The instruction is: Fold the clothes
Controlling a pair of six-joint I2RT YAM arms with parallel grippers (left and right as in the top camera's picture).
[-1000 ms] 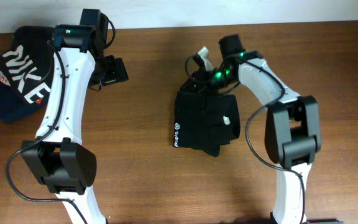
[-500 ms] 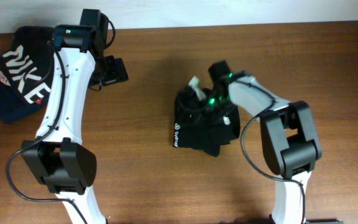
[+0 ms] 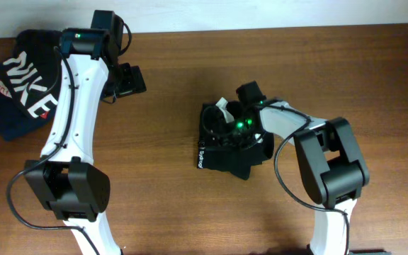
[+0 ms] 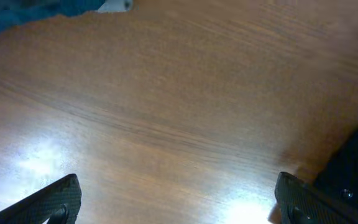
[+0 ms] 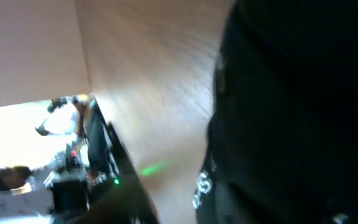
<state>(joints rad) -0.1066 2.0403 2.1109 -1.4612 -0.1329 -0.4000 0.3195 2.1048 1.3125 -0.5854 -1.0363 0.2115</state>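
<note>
The clothes, a black T-shirt [image 3: 234,154], lie as a compact folded bundle mid-table, with a small white logo [image 3: 200,152] on the left edge. My right gripper [image 3: 227,120] hovers low over the bundle's left middle. In the right wrist view its jaws stand apart with bare wood between them, and the black fabric [image 5: 291,93] with the white logo [image 5: 202,186] fills the right side. That gripper [image 5: 178,208] is open and grips nothing. My left gripper [image 3: 127,79] is wide open over bare wood at the back left, its fingers [image 4: 55,199] empty.
A dark garment with big white NIKE lettering [image 3: 23,85] lies bunched at the table's back left corner, behind my left arm. The table's back edge meets a pale wall [image 3: 261,13]. Bare wooden tabletop [image 3: 161,205] surrounds the shirt.
My right gripper has come forward and down from the shirt's back edge to over its left middle, and its jaws have spread apart. The lifted fabric now lies on the bundle. The left arm has not moved.
</note>
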